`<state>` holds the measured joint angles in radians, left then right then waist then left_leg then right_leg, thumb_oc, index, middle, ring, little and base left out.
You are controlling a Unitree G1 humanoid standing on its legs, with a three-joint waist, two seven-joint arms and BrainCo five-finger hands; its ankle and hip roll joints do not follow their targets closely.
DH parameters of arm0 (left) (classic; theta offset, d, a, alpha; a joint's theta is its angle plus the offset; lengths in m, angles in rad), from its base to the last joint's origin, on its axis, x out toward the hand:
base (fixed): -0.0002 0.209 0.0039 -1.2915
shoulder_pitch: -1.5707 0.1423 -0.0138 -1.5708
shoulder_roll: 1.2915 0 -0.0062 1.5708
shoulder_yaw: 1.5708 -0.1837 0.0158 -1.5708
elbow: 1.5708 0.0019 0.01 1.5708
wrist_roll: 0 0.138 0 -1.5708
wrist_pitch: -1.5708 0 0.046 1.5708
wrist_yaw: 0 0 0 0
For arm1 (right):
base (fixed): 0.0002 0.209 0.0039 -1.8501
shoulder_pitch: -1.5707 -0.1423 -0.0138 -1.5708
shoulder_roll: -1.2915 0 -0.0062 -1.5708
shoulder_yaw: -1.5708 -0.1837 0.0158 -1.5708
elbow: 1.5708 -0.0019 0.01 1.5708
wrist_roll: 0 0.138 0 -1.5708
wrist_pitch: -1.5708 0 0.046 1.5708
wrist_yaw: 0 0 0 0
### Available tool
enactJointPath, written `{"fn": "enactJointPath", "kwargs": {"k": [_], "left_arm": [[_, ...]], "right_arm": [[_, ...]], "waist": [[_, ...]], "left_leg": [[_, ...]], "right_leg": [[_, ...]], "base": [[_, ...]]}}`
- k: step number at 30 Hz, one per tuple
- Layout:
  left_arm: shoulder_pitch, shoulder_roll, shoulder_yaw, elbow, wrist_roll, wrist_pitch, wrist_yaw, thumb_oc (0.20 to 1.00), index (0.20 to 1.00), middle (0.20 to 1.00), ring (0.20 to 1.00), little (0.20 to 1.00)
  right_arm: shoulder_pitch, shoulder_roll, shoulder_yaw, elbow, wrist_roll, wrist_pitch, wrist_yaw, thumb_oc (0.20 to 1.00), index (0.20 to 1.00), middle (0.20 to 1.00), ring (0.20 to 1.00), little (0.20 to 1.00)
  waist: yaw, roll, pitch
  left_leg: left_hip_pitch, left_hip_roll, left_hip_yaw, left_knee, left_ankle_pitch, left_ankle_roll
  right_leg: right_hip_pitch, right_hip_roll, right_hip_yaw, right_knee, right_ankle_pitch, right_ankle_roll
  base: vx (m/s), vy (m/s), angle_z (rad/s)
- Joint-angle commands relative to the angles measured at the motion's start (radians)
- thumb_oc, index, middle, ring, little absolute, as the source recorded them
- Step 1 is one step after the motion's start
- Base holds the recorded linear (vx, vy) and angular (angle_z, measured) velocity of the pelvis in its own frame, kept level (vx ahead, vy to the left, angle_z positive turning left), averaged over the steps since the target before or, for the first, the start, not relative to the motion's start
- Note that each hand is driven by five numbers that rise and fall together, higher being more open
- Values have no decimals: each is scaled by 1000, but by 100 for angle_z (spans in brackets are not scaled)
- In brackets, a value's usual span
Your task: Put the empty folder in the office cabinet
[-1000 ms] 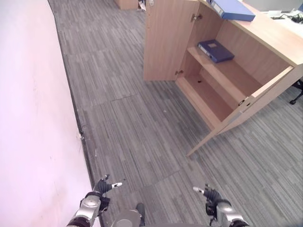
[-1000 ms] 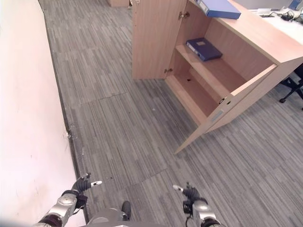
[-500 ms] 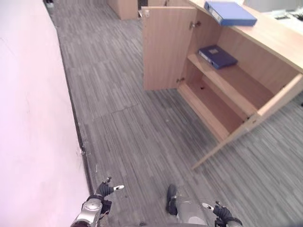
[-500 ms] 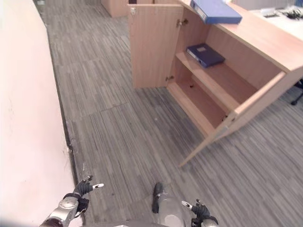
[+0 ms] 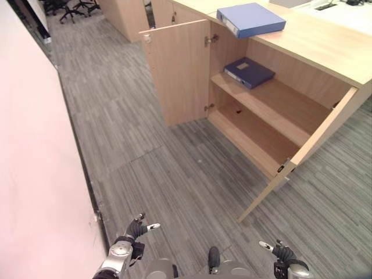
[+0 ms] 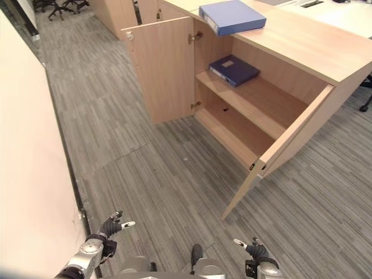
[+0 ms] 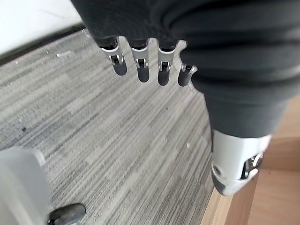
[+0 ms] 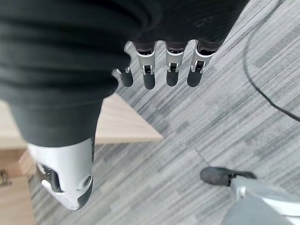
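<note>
Both my hands hung low over the grey carpet floor (image 5: 174,168), empty. Left hand (image 5: 135,230) had fingers relaxed and extended, nothing held. Right hand (image 5: 281,252) the same, fingers straight, holding nothing. Light blue folder (image 5: 250,18) lay flat on the counter (image 5: 325,43). Cabinet (image 5: 273,125) stood under it, both doors open. Dark blue folder (image 5: 249,71) lay on the upper shelf (image 5: 279,104) inside.
</note>
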<state>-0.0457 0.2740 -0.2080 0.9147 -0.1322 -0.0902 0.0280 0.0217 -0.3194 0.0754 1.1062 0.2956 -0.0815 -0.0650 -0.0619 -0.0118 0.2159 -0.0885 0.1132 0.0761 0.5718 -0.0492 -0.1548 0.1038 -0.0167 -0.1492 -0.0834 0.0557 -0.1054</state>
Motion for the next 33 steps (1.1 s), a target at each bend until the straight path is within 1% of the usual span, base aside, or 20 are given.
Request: {"fn": "enactJointPath", "kwargs": {"k": [1, 2, 3, 4, 5, 6, 8, 10, 15, 18, 20, 24, 25, 26, 27, 28, 30, 31, 32, 33], "left_arm": [[-28, 13, -25, -31, -15, -33, 9, 1000, 1000, 1000, 1000, 1000], [-27, 12, -28, -31, -14, -32, 9, 1000, 1000, 1000, 1000, 1000], [-21, 8, -31, -30, -18, -33, 13, 1000, 1000, 1000, 1000, 1000], [-21, 8, -31, -30, -18, -34, 13, 1000, 1000, 1000, 1000, 1000], [-18, 7, -30, -23, -24, -35, 16, 1000, 1000, 1000, 1000, 1000], [-18, 7, -30, -22, -24, -35, 17, 1000, 1000, 1000, 1000, 1000], [-10, 4, -27, -21, -34, -38, 22, 1000, 1000, 1000, 1000, 1000], [-5, 3, -22, -9, -35, -41, 26, 1000, 1000, 1000, 1000, 1000], [2, -6, -22, 3, -36, -43, 22, 1000, 1000, 1000, 1000, 1000], [3, -8, -22, -3, -43, -49, 23, 1000, 1000, 1000, 1000, 1000], [-9, -9, -28, 15, -44, -50, 27, 1000, 1000, 1000, 1000, 1000], [-17, -4, -37, 24, -36, -50, 26, 1000, 1000, 1000, 1000, 1000], [-27, 7, -46, 27, -22, -52, 25, 1000, 1000, 1000, 1000, 1000], [-50, 22, -62, 23, -9, -54, 24, 1000, 1000, 1000, 1000, 1000], [-50, 23, -63, 22, -9, -54, 24, 1000, 1000, 1000, 1000, 1000], [-54, 32, -66, 18, -2, -54, 22, 1000, 1000, 1000, 1000, 1000], [-55, 49, -68, 10, 11, -56, 20, 1000, 1000, 1000, 1000, 1000], [-53, 64, -66, -5, 9, -57, 18, 1000, 1000, 1000, 1000, 1000], [-53, 65, -66, -5, 9, -56, 17, 1000, 1000, 1000, 1000, 1000], [-53, 71, -65, -9, 8, -55, 16, 1000, 1000, 1000, 1000, 1000]], "right_arm": [[0, -53, -22, -12, 35, -20, -4, 1000, 1000, 1000, 1000, 1000], [2, -53, -23, -6, 37, -19, -3, 1000, 1000, 1000, 1000, 1000], [-2, -60, -25, 4, 40, -20, -5, 1000, 1000, 1000, 1000, 1000], [-2, -60, -25, 4, 40, -20, -5, 1000, 1000, 1000, 1000, 1000], [-7, -63, -25, 8, 44, -23, -9, 1000, 1000, 1000, 1000, 1000], [-6, -63, -25, 8, 44, -22, -9, 1000, 1000, 1000, 1000, 1000], [-15, -64, -17, 13, 48, -24, -10, 1000, 1000, 1000, 1000, 1000], [-26, -66, -13, 21, 49, -26, -12, 1000, 1000, 1000, 1000, 1000], [-38, -66, -10, 23, 59, -24, -9, 1000, 1000, 1000, 1000, 1000], [-56, -69, 2, 22, 56, -22, -4, 1000, 1000, 1000, 1000, 1000], [-72, -62, 2, 35, 58, -18, -2, 1000, 1000, 1000, 1000, 1000], [-63, -43, -11, 37, 72, -20, 0, 1000, 1000, 1000, 1000, 1000], [-53, -24, -14, 35, 74, -21, 4, 1000, 1000, 1000, 1000, 1000], [-47, -2, -20, 35, 76, -21, 5, 1000, 1000, 1000, 1000, 1000], [-47, -1, -20, 35, 76, -21, 5, 1000, 1000, 1000, 1000, 1000], [-49, 11, -23, 33, 79, -19, 7, 1000, 1000, 1000, 1000, 1000], [-51, 29, -27, 30, 89, -17, 11, 1000, 1000, 1000, 1000, 1000], [-58, 40, -29, 29, 90, -17, 10, 1000, 1000, 1000, 1000, 1000], [-58, 40, -29, 28, 90, -17, 9, 1000, 1000, 1000, 1000, 1000], [-61, 43, -28, 25, 88, -16, 10, 1000, 1000, 1000, 1000, 1000]], "waist": [[0, 16, 18], [0, 20, 14], [16, 34, 8], [17, 32, 9], [26, 47, 8], [27, 45, 10], [49, 61, 18], [64, 70, 20], [75, 90, 21], [88, 92, 22], [86, 89, 2], [80, 81, -21], [71, 66, -39], [63, 42, -52], [65, 39, -54], [63, 28, -62], [55, 12, -67], [54, 14, -59], [55, 13, -59], [56, 19, -55]], "left_leg": [[13, 57, -11, -218, 138, 31], [20, 66, -22, -273, 138, 35], [-1, 68, -102, -402, 156, 28], [4, 66, -100, -404, 155, 28], [-16, 76, -170, -461, 183, 25], [-12, 75, -168, -463, 183, 25], [-54, 69, -298, -514, 211, 28], [-75, 53, -372, -561, 216, 23], [-132, 70, -352, -605, 222, 16], [-147, 91, -386, -598, 220, 3], [-153, 121, -360, -590, 209, -8], [-152, 128, -340, -583, 219, -22], [-158, 118, -324, -544, 212, -25], [-165, 96, -279, -505, 199, -21], [-167, 93, -276, -503, 198, -19], [-157, 87, -259, -506, 183, -11], [-122, 78, -210, -522, 158, 12], [-76, 74, -157, -545, 139, 34], [-74, 74, -156, -547, 139, 34], [-56, 73, -134, -557, 133, 41]], "right_leg": [[32, -65, 44, 124, -153, 132], [32, -62, 55, 130, -162, 137], [43, -53, 104, 144, -189, 146], [45, -55, 105, 147, -192, 147], [54, -46, 148, 168, -214, 148], [55, -47, 149, 172, -218, 148], [58, -29, 225, 207, -246, 147], [61, -10, 282, 247, -286, 141], [91, -6, 364, 294, -362, 143], [106, -22, 432, 303, -386, 158], [125, -65, 457, 281, -400, 188], [124, -103, 464, 266, -393, 211], [119, -141, 468, 259, -369, 242], [98, -183, 465, 261, -310, 281], [97, -187, 466, 259, -310, 282], [77, -199, 469, 263, -273, 296], [33, -225, 468, 285, -145, 318], [-19, -259, 412, 337, -14, 327], [-18, -260, 413, 337, -15, 327], [-41, -273, 372, 363, 18, 322]], "base": [[162, 84, -4], [252, 119, -29], [254, 119, -36], [338, 156, -56], [148, 65, -62], [230, 116, -65], [217, 85, -66], [256, 61, -81], [253, 163, -86], [202, 279, -56], [225, 429, -79], [149, 352, -15], [233, 562, -27], [237, 566, -17], [142, 368, -14], [79, 215, -5], [106, 376, -36], [75, 335, -44], [71, 361, -74], [51, 261, -55]]}}
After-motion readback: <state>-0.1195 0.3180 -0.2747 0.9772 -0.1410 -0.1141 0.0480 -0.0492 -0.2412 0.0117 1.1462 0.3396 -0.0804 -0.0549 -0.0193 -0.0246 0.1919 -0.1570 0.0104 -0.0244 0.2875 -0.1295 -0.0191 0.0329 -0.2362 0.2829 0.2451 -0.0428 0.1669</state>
